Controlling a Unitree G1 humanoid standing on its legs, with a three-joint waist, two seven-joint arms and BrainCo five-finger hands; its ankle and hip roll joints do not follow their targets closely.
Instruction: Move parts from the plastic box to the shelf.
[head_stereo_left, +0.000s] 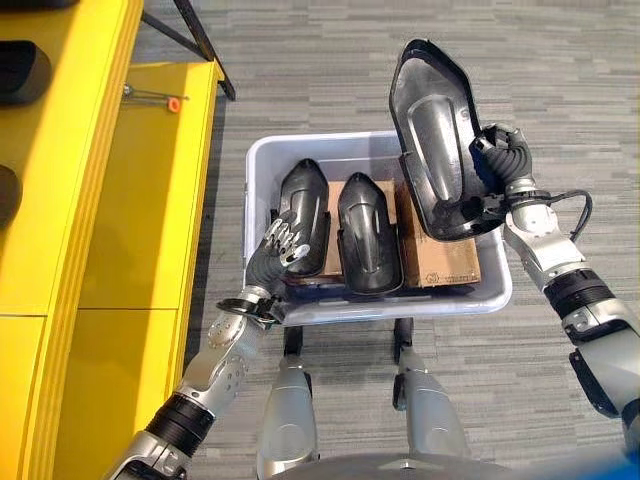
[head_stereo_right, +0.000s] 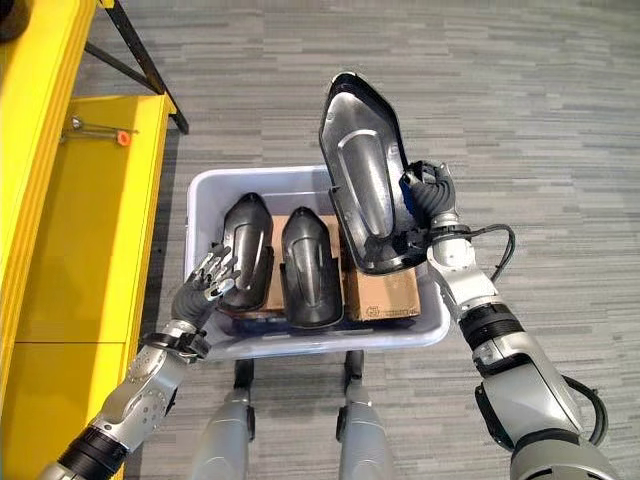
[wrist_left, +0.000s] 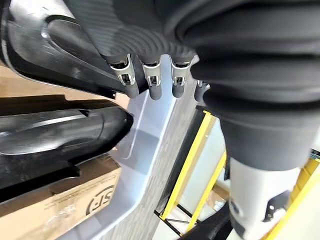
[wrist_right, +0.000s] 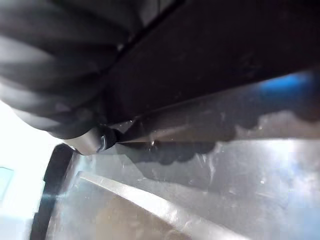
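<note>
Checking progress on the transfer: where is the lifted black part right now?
The lifted black part is held upright in the right hand, above the right end of the plastic box.

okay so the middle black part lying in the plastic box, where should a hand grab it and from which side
Probably from above, pinching the long side edges of the middle part. It lies hump-up, with another black part close on the left and a cardboard box on the right, so side room is scant. The left hand rests on the left part; the right hand holds a lifted part.

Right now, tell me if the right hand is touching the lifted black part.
Touching: in the left eye view the right hand grips the lifted black part at its edge, above the plastic box.
</note>
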